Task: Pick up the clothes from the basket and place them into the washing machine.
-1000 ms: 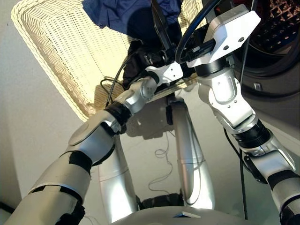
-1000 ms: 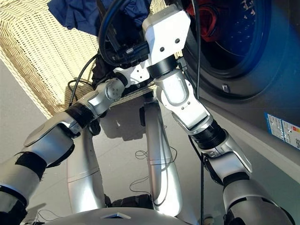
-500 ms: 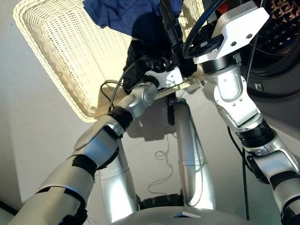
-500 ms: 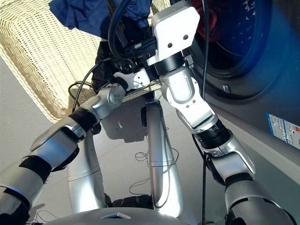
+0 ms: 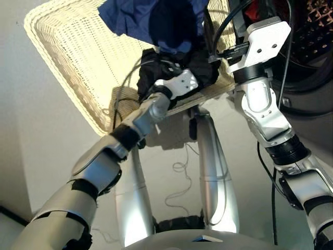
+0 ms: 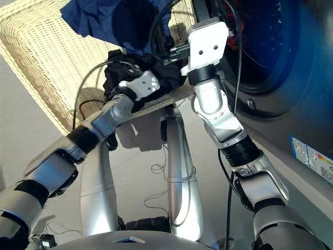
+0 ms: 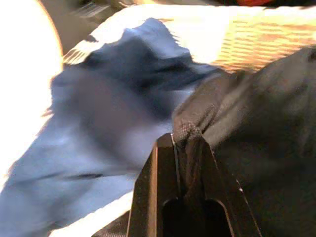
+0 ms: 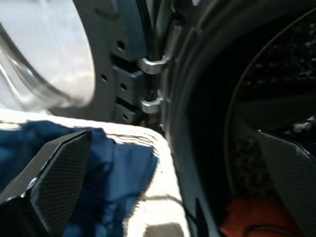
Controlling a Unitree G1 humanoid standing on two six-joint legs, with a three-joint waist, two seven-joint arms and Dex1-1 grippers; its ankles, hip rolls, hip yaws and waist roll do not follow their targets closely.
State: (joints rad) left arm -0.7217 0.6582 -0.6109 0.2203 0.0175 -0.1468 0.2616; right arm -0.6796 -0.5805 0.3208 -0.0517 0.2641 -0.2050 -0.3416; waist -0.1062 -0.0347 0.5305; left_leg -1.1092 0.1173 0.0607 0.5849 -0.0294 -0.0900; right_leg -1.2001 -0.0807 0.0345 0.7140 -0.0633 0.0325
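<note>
- Black soft fabric garment (image 5: pixel 200 65) lies bunched at the near rim of the cream woven wicker basket (image 5: pixel 67 67), and the left gripper (image 7: pixel 187 143) is clenched on a fold of it, as the left wrist view shows.
- Navy blue garment (image 5: pixel 140 18) lies in the basket just behind the black one, touching it; the coral-red garment (image 8: pixel 242 219) already sits inside the drum of the dark grey washing machine (image 6: pixel 281 78).
- Judged step: the second garment is gripped but not yet lifted.
- The next move calls for raising the black cloth clear of the low wicker rim and carrying it rightward to the drum hole.
- The right gripper (image 8: pixel 173 192) hangs released and empty between basket corner and drum mouth, so it crowds that path.
- The door hinge (image 8: pixel 148 84) and drum lip stand near the basket's corner; room is tight.
</note>
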